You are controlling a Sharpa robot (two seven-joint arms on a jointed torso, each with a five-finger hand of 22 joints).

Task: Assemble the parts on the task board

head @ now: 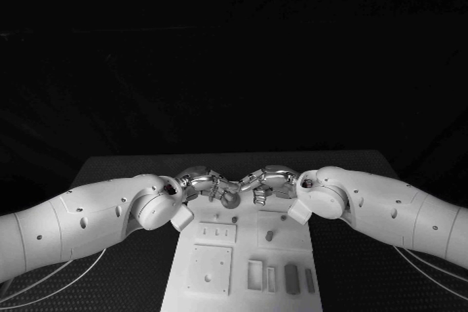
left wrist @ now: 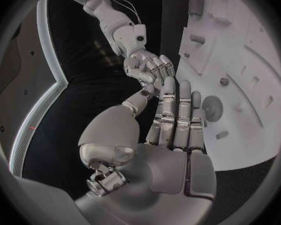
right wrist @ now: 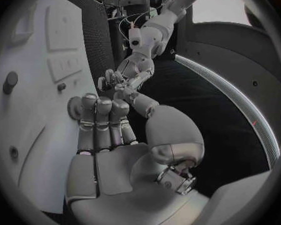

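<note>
The left hand (head: pixel 203 185) and the right hand (head: pixel 268 182) are met over the far end of the task board (head: pixel 249 258), fingertips close together; a small round part (head: pixel 231 199) is seen between them, but which hand holds it, or whether either does, cannot be told. In the wrist views both hands' fingers lie straight and side by side; a toothed round part (right wrist: pixel 72 107) is half hidden behind the right hand's fingers (right wrist: pixel 97 120). Slots and further parts (head: pixel 293 279) lie on the board's near end, cut off by the frame.

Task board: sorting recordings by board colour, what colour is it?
White; the task board shows best in the head view.
</note>
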